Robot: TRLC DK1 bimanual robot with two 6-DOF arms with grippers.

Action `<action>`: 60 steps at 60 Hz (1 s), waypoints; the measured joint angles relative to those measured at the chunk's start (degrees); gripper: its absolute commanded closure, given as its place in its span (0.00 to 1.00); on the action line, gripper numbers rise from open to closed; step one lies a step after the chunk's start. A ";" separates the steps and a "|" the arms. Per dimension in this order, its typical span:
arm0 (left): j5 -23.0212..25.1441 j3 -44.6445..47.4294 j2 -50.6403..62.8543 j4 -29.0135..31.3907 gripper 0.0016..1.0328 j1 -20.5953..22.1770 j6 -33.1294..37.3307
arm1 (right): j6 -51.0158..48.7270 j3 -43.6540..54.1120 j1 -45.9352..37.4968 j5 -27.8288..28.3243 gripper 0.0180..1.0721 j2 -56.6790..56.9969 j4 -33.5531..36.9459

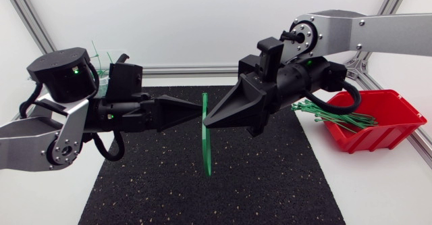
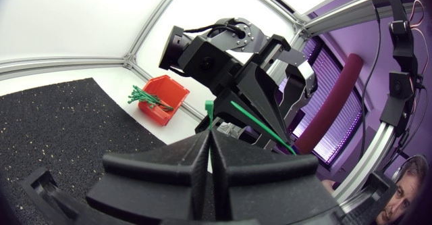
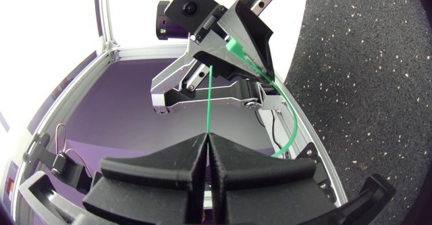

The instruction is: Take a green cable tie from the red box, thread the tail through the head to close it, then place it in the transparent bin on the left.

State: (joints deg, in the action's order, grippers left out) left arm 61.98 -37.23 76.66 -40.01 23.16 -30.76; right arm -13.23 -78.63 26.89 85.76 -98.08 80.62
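Both hands are close together, tips nearly meeting, mid-frame in the head view. The left hand point(image 1: 197, 113) pinches the cable tie point(image 1: 206, 144) at its head end. The right hand point(image 1: 209, 119) pinches the thin tail; in the right wrist view it runs from the finger seam straight toward the left hand's tips.

Risks, as I read it:
- Tail is thin and whippy, so a small misalignment at the head slot could buckle it instead of feeding it.
- The right hand's grip is a narrow pinch, so the tail may slide out under push load.
- The tips are nearly touching, so closing in further may make the fingers collide.
- Can't tell whether the tail is already through the head.

Tie vs hands: it stands on edge between the two tips, and the rest of the strap bows down below them, clear of the black mat point(image 1: 202, 198).

Red box point(image 1: 398, 127) with spare ties point(image 1: 334, 113) is at right of the frame, on the desk point(image 1: 378, 191). Transparent bin point(image 1: 116, 57) is upper left, behind the left arm.
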 measured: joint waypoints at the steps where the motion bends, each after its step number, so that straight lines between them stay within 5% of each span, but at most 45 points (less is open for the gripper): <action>1: -0.07 0.00 0.00 0.00 0.97 0.00 0.02 | -0.11 0.00 0.02 0.00 0.95 -0.11 0.00; 60: -2.56 0.00 -2.38 -0.15 0.97 1.29 2.99 | -0.57 0.66 0.74 0.15 0.95 0.07 0.00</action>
State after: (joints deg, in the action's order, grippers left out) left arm 59.42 -37.23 74.28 -40.16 24.45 -27.77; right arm -13.80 -77.97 27.64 85.91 -98.02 80.62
